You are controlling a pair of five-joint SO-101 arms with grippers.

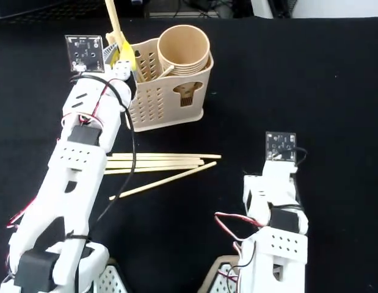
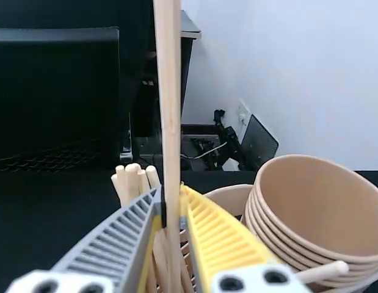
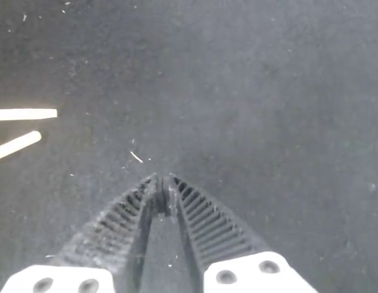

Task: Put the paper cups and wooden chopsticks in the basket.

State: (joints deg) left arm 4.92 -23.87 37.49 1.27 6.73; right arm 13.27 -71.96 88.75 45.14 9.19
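Observation:
A beige slotted basket (image 1: 176,97) stands at the back of the black table, with stacked paper cups (image 1: 184,49) in it. My left gripper (image 1: 121,52) sits over the basket's left compartment, shut on an upright wooden chopstick (image 2: 168,110); the same chopstick (image 1: 113,21) pokes up past the table's far edge. Several chopstick ends (image 2: 135,180) stand in that compartment beside the cups (image 2: 311,207). Several loose chopsticks (image 1: 164,162) lie on the table in front of the basket. My right gripper (image 3: 162,189) is shut and empty above bare cloth, with two chopstick tips (image 3: 24,114) off to its side.
The black cloth (image 1: 298,79) covers the whole table. The right arm (image 1: 275,207) rests at the front right, away from the basket. Beyond the table's far edge, a white wall and dark equipment (image 2: 225,137) show.

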